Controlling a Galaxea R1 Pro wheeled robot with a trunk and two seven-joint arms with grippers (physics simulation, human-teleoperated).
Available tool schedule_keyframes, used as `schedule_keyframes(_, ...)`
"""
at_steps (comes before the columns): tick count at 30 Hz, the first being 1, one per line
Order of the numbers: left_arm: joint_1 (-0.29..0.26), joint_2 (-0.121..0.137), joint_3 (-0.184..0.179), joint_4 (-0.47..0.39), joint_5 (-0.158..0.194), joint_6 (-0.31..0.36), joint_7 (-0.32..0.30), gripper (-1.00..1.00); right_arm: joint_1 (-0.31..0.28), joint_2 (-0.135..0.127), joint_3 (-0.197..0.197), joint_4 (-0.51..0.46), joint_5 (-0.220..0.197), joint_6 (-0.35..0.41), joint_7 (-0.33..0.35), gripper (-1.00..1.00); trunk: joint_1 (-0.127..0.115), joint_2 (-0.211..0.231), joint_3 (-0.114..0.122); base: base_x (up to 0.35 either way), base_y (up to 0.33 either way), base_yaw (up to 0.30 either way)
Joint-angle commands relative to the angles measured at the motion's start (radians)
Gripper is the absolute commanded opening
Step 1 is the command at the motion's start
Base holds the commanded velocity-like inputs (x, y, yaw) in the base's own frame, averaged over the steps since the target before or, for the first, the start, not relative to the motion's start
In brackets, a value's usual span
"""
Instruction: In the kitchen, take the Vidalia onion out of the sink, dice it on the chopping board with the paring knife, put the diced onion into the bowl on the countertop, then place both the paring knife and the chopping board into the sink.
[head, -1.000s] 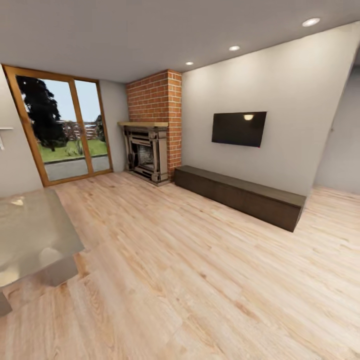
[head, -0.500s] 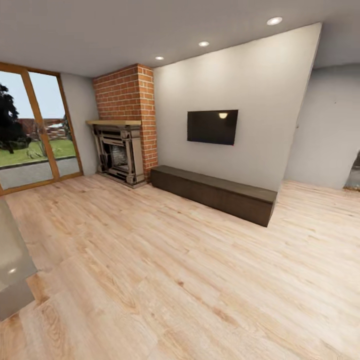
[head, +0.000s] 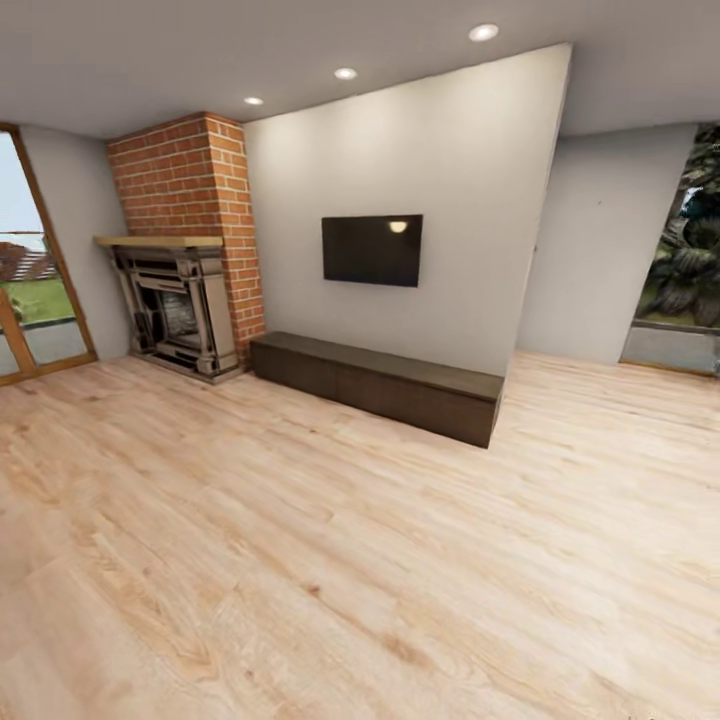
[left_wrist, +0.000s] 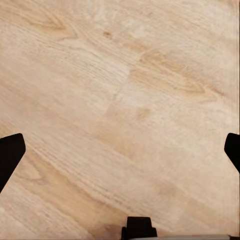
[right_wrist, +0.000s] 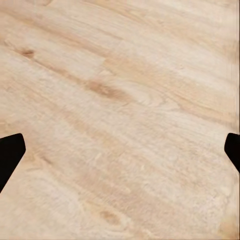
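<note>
No readable text, label, brand, number or sign anywhere. Blank dark screen on the wall television (head: 372, 250), with just a small lamp reflection. Plain brick on the fireplace (head: 185, 240), plain front on the low dark cabinet (head: 380, 385), bare wood grain on the floor (left_wrist: 120, 100) beneath both grippers.

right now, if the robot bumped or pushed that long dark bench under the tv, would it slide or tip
The long dark bench looks low, wide and solid-fronted, so tipping seems unlikely. It sits flat on the wooden floor, probably heavy; a push would more likely stall or scrape than slide it. One side lies by the wall, so it likely can't move back.
</note>
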Motion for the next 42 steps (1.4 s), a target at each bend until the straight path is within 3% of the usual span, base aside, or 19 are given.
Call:
schedule_keyframes(1, 0.000, 0.000, 0.001, 0.000, 0.000, -0.003, 0.000, 1.00, 0.000, 0.000, 0.001, 0.000, 0.000, -0.002, 0.000, 1.00, 0.000, 0.000, -0.002, 0.288, -0.157, -0.264)
schedule_keyframes(19, 0.000, 0.000, 0.002, 0.000, 0.000, -0.003, 0.000, 1.00, 0.000, 0.001, 0.000, 0.000, 0.000, -0.002, -0.002, 1.00, 0.000, 0.000, -0.015, 0.288, -0.157, -0.256)
schedule_keyframes(42, 0.000, 0.000, 0.001, 0.000, 0.000, -0.003, 0.000, 1.00, 0.000, 0.000, 0.000, 0.001, -0.001, -0.002, -0.002, 1.00, 0.000, 0.000, -0.016, 0.288, -0.157, -0.015)
